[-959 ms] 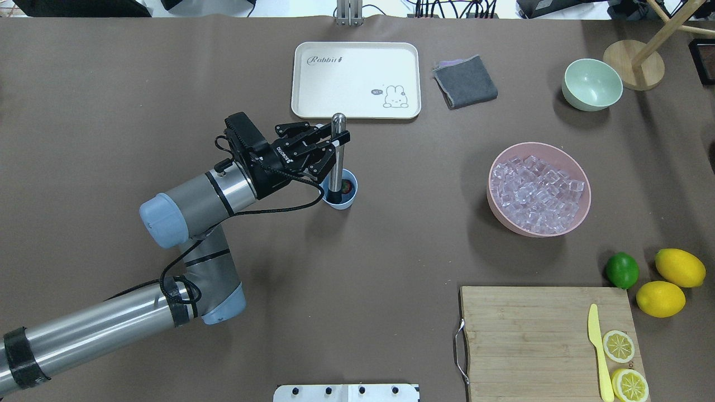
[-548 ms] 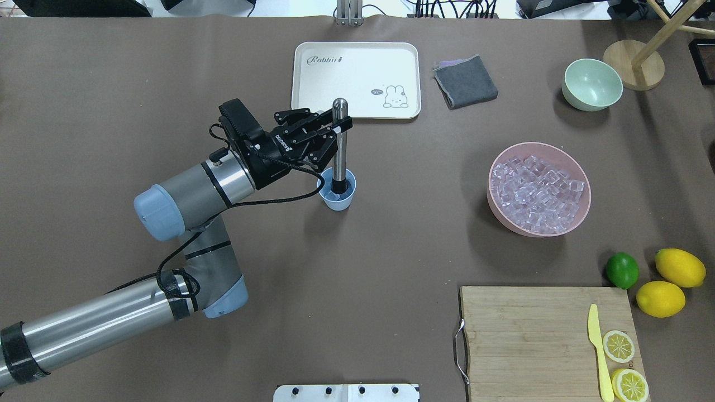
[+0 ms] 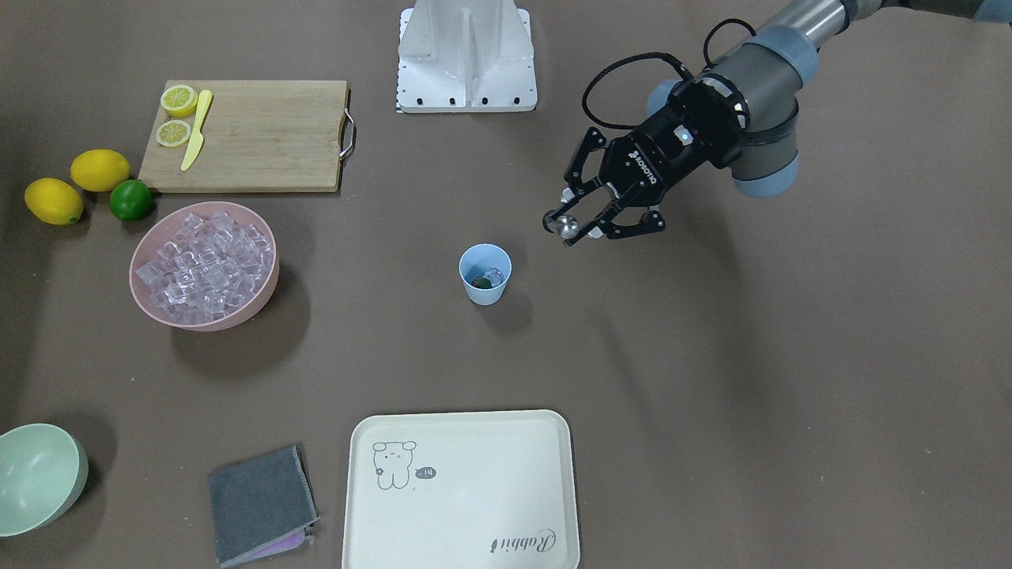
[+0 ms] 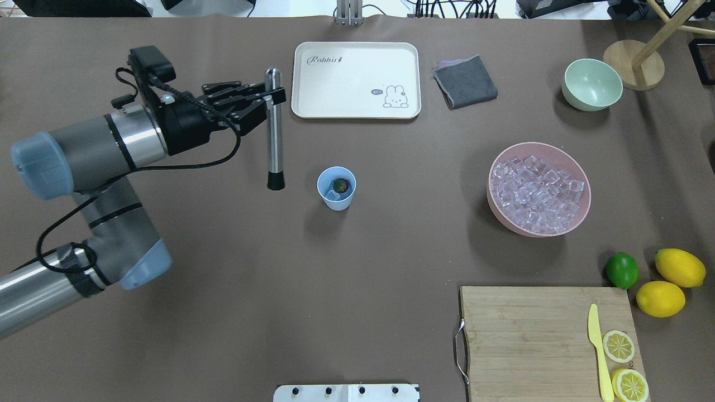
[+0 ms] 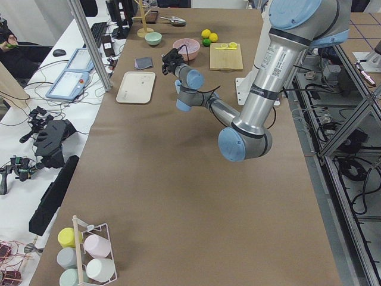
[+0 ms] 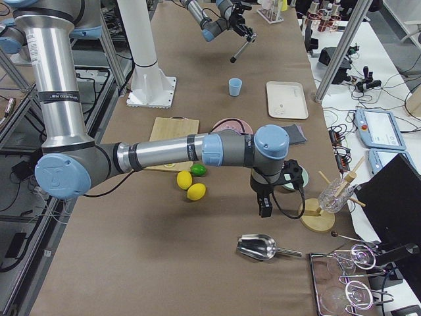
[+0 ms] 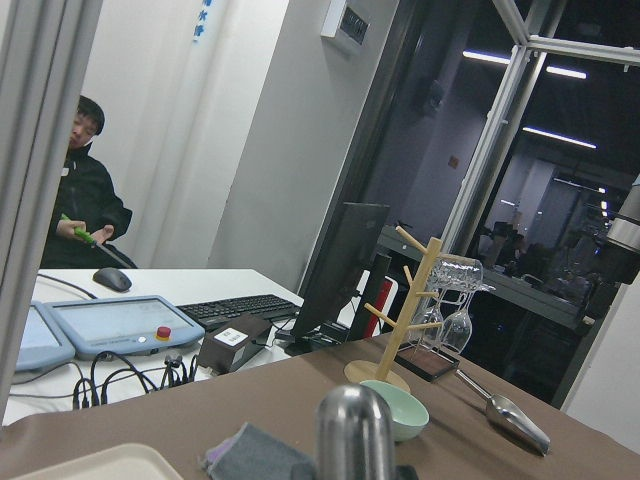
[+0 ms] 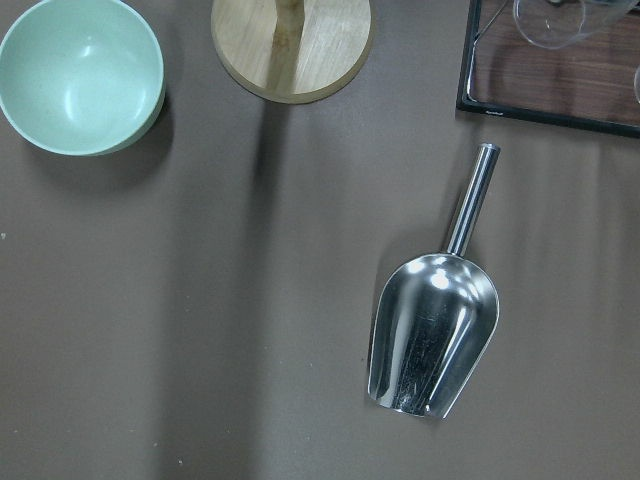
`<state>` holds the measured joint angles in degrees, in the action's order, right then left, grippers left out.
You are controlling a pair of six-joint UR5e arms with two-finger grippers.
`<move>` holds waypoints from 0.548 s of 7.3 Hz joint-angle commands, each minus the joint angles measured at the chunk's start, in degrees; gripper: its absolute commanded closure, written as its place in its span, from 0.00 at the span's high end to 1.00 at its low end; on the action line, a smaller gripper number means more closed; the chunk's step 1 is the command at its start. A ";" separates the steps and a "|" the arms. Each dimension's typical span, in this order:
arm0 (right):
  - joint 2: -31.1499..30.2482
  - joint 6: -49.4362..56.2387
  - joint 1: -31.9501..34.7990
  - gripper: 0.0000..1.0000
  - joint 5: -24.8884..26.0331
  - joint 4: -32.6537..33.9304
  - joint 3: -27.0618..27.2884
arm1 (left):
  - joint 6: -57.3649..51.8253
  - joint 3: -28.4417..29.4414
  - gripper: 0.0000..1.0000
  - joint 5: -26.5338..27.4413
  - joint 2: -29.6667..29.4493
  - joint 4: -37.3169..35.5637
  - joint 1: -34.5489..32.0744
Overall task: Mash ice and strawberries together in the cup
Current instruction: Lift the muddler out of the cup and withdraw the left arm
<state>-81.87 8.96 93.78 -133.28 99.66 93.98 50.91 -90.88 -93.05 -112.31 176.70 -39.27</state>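
The left gripper (image 4: 271, 96) pinches a shiny metal stick (image 4: 273, 139). The small light-blue plastic cup (image 4: 337, 204), holding a red strawberry (image 4: 342, 183) and clear ice cubes (image 4: 332, 195), stands near the stick's black tip, not touching it. The right gripper (image 6: 264, 209) is spread.

A robotics lab: a brown-covered worktop (image 4: 357, 251) carries an industrial robot arm (image 4: 84, 145). Aluminium framing (image 5: 90, 44) edges it. Teach pendants (image 5: 65, 83), cables (image 7: 135, 372), a keyboard (image 7: 250, 307) and a monitor (image 7: 335, 265) crowd the side desk (image 5: 27, 68).
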 commanded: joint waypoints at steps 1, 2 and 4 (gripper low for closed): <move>-0.04 0.00 -0.36 0.99 0.13 2.20 1.46 | 2.09 -6.56 0.00 -11.62 12.23 -14.28 -3.42; -0.30 0.00 -0.18 0.99 0.04 2.20 1.73 | 2.09 -7.81 0.00 -24.76 12.90 -24.37 -10.06; -0.13 0.00 -0.09 0.99 0.13 2.29 1.82 | 1.04 -6.34 0.00 -39.97 14.21 -36.13 -22.12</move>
<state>-82.09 8.96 93.64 -133.18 101.85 95.71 52.43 -97.79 -124.62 -99.44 146.98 -54.68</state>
